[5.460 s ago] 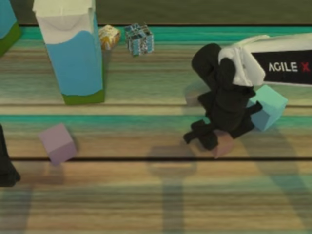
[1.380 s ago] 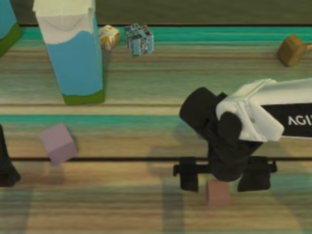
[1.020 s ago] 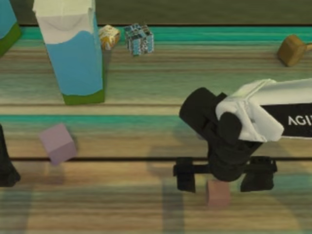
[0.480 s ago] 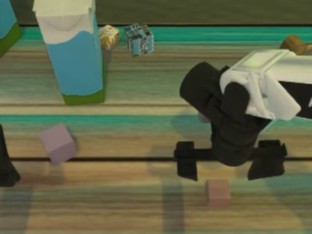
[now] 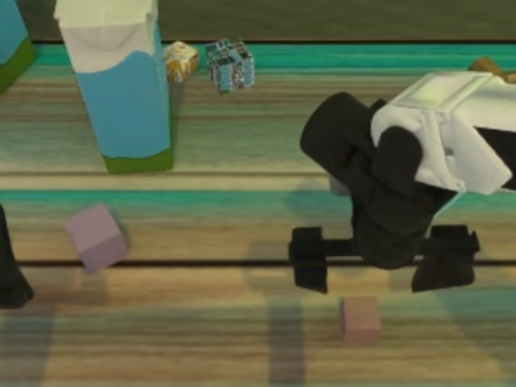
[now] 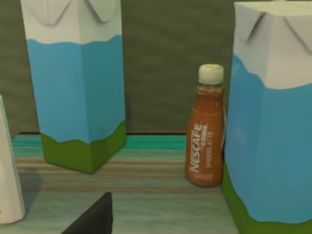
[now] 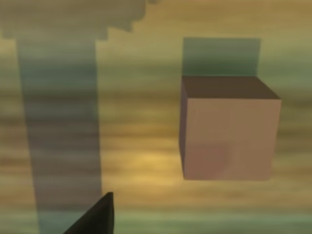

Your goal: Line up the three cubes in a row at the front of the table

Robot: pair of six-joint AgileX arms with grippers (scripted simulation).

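Pink-brown, the smallest cube (image 5: pixel 360 319) is seen free on the table (image 5: pixel 210 339) near its front edge, with the right gripper (image 5: pixel 380 266) spread wide above it. The lilac cube (image 5: pixel 96 236) sits well to the left; the cyan cube is hidden. A straight vertical retreat is advised, so no finger nudges the set cube. The left gripper's state cannot be told.
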